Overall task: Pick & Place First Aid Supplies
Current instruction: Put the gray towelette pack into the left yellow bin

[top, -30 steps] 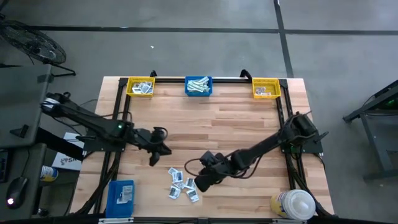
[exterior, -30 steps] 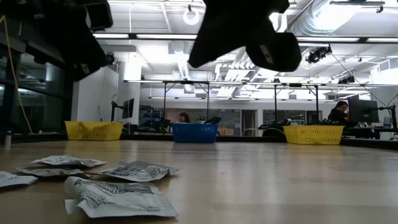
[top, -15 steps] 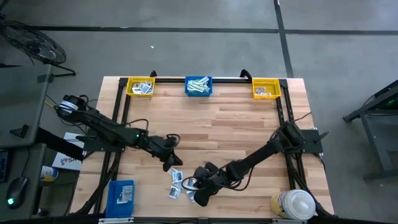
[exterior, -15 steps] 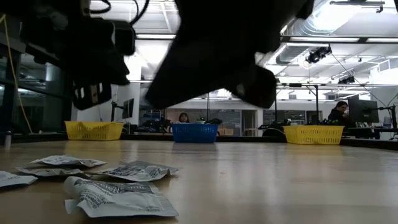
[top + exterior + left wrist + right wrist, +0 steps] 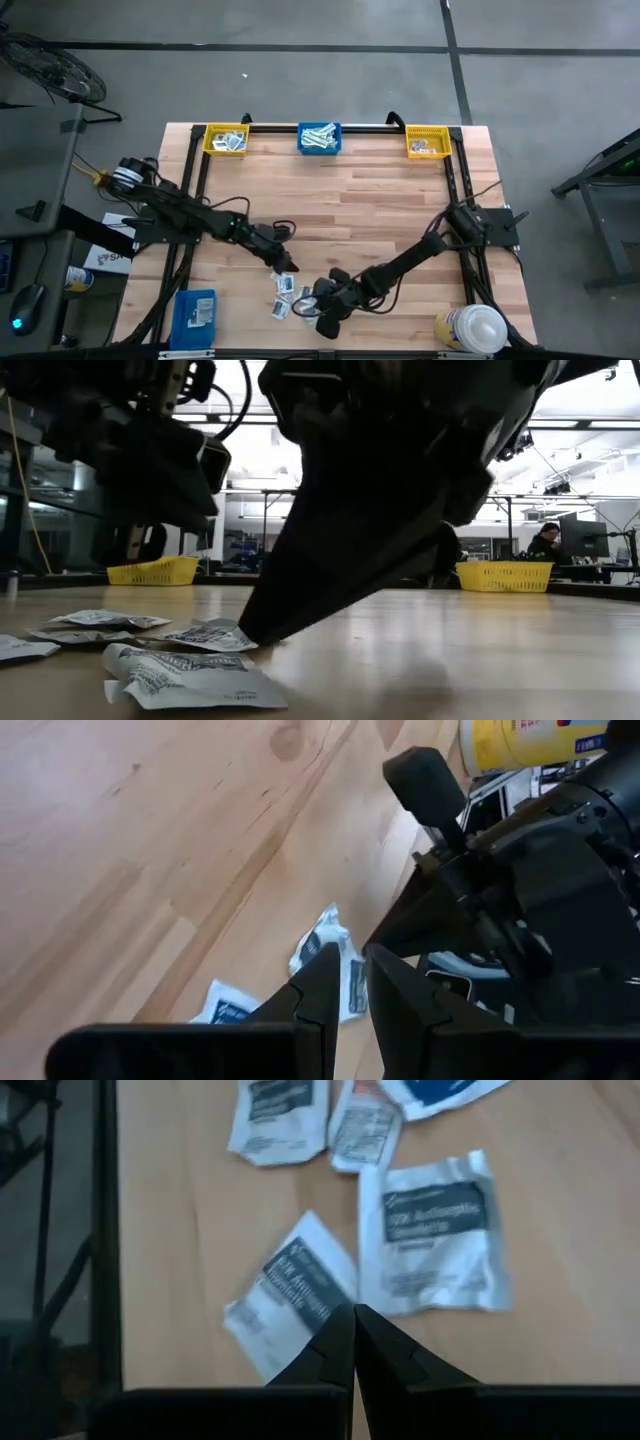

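The first aid supplies, several small white packets (image 5: 293, 296), lie flat in a loose cluster near the table's front edge. My right gripper (image 5: 352, 1312) is shut. It slants down with its tips between two packets (image 5: 295, 1295) (image 5: 435, 1245), and in the low view its tip (image 5: 252, 636) reaches table level beside a packet (image 5: 205, 634). My left gripper (image 5: 350, 960) hangs just above the cluster's far left side (image 5: 287, 267). It is open by a narrow gap with nothing in it, and a packet (image 5: 322, 935) lies ahead of it. My right gripper's shut fingertips come down slanting from the table's right, at the edge of a white packet (image 5: 318, 1285) that lies flat on the wood. I cannot tell whether they touch it or the table.
Two yellow bins (image 5: 226, 140) (image 5: 427, 143) and a blue bin (image 5: 319, 137) stand along the far edge. A white-capped bottle (image 5: 470, 328) stands at the front right and a blue box (image 5: 196, 312) at the front left. The two arms are close together over the packets.
Both grippers have sunk toward the packets and rolled about their own axes. The left has gone toward the table's right and near edge. The right has gone toward the near edge until its tip is at table level. The packets lie as before.
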